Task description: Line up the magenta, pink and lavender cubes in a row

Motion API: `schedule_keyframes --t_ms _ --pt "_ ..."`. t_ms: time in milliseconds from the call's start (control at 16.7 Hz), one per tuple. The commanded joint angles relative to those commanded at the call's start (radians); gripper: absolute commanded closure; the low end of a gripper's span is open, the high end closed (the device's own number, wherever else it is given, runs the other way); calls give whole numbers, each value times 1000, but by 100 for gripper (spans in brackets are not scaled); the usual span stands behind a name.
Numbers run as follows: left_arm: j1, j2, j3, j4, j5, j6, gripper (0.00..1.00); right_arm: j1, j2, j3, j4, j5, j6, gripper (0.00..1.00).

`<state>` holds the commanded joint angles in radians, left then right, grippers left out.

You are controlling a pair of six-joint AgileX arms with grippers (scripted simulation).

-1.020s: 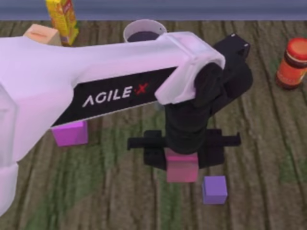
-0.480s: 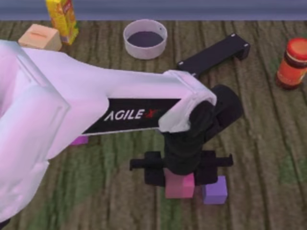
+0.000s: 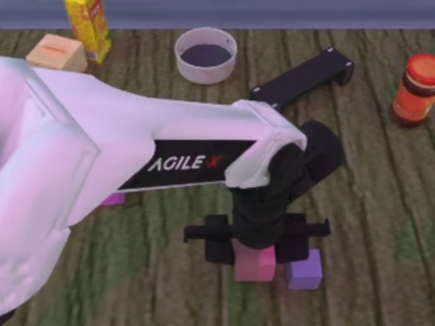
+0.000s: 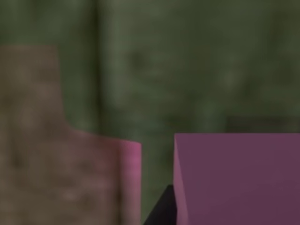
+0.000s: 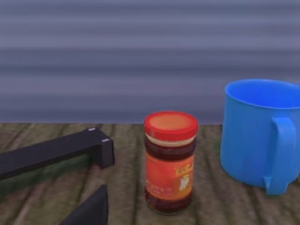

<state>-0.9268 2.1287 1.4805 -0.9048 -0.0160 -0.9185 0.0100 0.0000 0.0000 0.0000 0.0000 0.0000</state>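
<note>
We have our left gripper [image 3: 255,252] low over the pink cube [image 3: 255,265], just beside the lavender cube [image 3: 304,269], seemingly squeezing it, so next we let go.

I see even, soft light across the table [image 3: 380,204], no glare, faint shadows. My left wrist view is badly blurred up close; the jar [image 5: 169,161] looks reasonably crisp.

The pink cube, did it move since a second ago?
Yes. The pink cube, under the left gripper, has shifted toward the lavender cube, which stayed put. In the top view they now sit side by side with almost no gap.
</note>
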Motion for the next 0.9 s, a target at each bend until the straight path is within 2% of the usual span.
schedule_keyframes --t_ms 420,900 --pt "0 0 0 0 0 0 2 0 0 0 0 0 0 0" --pt "0 0 0 0 0 0 0 0 0 0 0 0 0 0"
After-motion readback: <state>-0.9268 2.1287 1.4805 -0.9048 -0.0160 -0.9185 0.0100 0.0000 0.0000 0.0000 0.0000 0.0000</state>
